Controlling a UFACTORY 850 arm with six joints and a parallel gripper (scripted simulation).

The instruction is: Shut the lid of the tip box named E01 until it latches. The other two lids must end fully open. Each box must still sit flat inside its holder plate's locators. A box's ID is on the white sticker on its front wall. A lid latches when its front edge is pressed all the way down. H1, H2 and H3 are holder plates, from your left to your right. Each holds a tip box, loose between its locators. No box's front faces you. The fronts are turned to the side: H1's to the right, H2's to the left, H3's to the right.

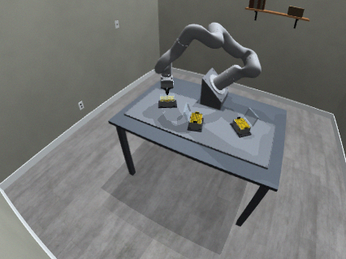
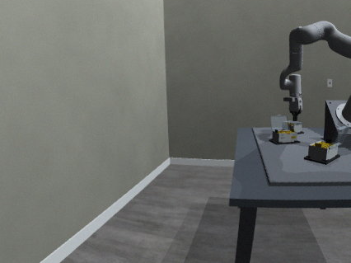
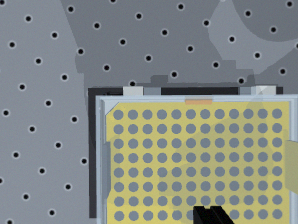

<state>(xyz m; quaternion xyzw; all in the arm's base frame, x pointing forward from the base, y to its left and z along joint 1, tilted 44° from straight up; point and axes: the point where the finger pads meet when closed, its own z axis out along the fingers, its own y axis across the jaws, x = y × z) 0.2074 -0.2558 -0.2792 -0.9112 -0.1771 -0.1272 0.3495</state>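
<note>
Yellow tip rack (image 3: 197, 160) under a clear lid (image 3: 102, 155), directly below the gripper (image 3: 212, 216), fingers pressed together and holding nothing. Seen from the wrist, dark fingertips just above the rack's near rows, with the box's orange tab (image 3: 199, 101) at the far edge and the black holder plate (image 3: 92, 150) showing to the left. Seen from above, poised over the box (image 1: 167, 101) at the table's (image 1: 260, 180) end farthest from the other two boxes (image 1: 196, 121) (image 1: 242, 127), both with lids tilted up and open. No sticker readable in any view, so cannot tell from here whether this box is E01; judged the target only because the tool hangs over it. Lid apparently lying over the rack already, perhaps down but not latched; cannot tell for sure. For the step in hand: better to stay over the front edge when pressing, since latching needs that edge driven fully down, not the middle. Press straight down, slowly, with closed fingertips as a blunt pusher. Avoid any sideways drag, as the box sits loose between locators and could ride up or skew. Stop once the edge seats, then lift vertically. Keep well away from the neighbours' open lids.
</note>
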